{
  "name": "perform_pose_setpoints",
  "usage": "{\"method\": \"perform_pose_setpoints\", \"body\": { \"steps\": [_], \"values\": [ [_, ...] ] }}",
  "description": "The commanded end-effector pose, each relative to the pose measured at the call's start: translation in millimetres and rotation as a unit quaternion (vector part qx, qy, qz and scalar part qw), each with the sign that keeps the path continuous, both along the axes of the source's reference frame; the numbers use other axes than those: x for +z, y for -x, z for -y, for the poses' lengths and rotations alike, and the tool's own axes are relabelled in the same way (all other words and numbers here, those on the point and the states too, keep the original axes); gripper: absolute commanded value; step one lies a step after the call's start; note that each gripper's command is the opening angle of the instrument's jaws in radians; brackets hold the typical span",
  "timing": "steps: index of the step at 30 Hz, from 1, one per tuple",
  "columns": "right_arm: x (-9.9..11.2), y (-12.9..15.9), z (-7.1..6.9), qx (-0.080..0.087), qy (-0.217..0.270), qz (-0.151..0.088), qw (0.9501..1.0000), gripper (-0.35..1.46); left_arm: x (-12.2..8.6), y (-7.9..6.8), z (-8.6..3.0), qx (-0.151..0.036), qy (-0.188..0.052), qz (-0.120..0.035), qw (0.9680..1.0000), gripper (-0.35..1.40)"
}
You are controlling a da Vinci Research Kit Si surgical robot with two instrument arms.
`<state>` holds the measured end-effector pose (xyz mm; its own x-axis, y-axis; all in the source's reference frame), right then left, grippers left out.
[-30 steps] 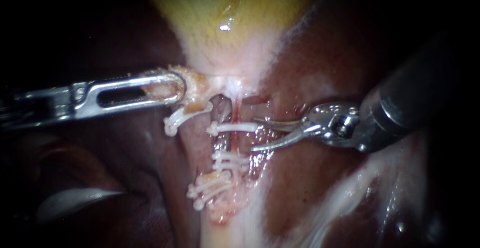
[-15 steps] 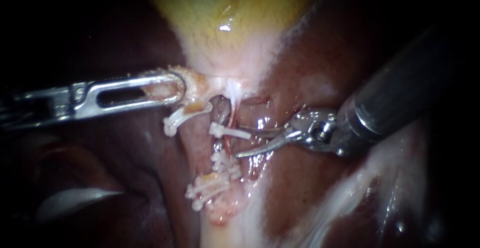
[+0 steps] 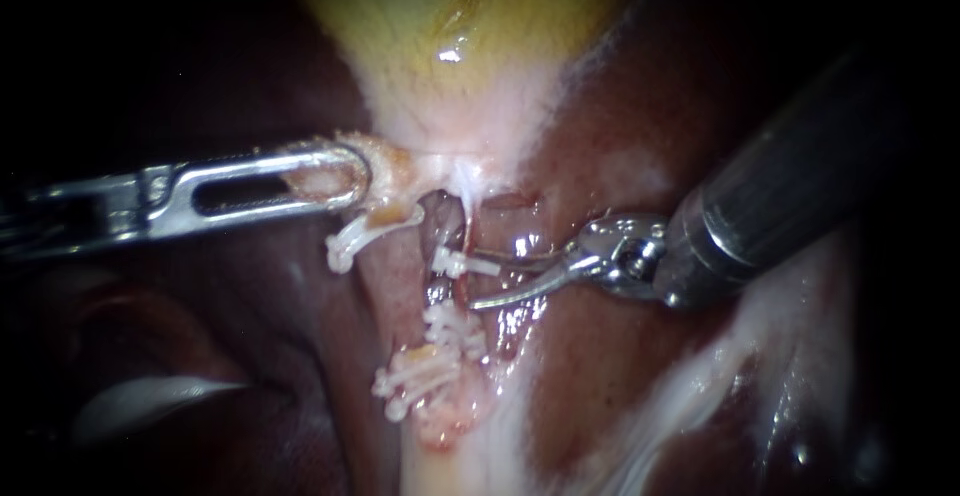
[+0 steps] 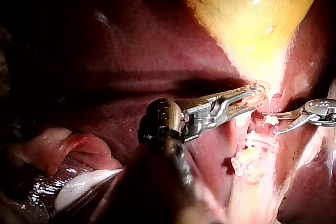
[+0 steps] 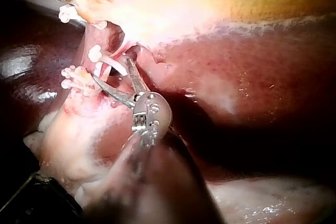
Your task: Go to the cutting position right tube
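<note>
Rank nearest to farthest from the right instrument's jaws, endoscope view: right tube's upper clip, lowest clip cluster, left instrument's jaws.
1. Right tube's upper clip, at the right instrument's open upper jaw tip.
2. Lowest clip cluster, below, toward the view's bottom.
3. Left instrument, farthest, up-left, shut on tissue.

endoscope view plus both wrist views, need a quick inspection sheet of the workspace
surface: liver, dark red and wet, lying under everything
job's things: right tube, thin and reddish, running down from the gallbladder; white clip high on it, lower clips further down
clutter: upper-left clips just below the left instrument's jaws; clip cluster lower, left of the right tube
instruments: left instrument, jaws shut on the gallbladder at its neck; right instrument, jaws open, tips at the right tube beside the white clip; cannot tell whether the tube lies between them
cables: nothing seen
surroundings: dark beyond the tissue
</note>
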<state>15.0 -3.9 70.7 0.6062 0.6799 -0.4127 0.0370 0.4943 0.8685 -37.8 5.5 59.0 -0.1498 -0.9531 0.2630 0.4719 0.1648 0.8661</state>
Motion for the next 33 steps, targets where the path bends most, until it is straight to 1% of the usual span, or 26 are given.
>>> {"method": "perform_pose_setpoints", "body": {
  "steps": [1, 8, 17, 22, 26, 33],
  "values": [
    [-0.1, 0.2, 0.0, -0.001, -0.001, 0.000, 1.0000, 1.35, 0.0, 0.0, 0.0, 0.000, 0.000, 0.000, 1.0000, -0.35],
    [0.5, 1.0, -0.1, -0.003, -0.002, 0.000, 1.0000, 1.33, 0.0, 0.0, 0.0, 0.000, 0.000, 0.000, 1.0000, -0.35],
    [0.7, 1.0, 0.2, -0.001, -0.011, -0.015, 0.9998, 1.33, 0.0, 0.0, 0.0, 0.000, 0.000, 0.000, 1.0000, -0.35],
    [0.8, 0.2, 0.2, 0.006, -0.015, -0.023, 0.9996, 1.33, 0.0, 0.0, 0.0, 0.000, 0.000, 0.000, 1.0000, -0.35],
    [1.0, -0.7, 0.1, 0.006, -0.018, -0.026, 0.9995, 1.33, 0.0, 0.0, 0.0, 0.000, 0.000, 0.000, 1.0000, -0.35],
    [1.4, -2.2, 0.5, 0.008, -0.030, -0.047, 0.9984, 1.33, 0.0, 0.0, 0.0, 0.000, 0.000, 0.000, 1.0000, -0.35]
  ]
}}
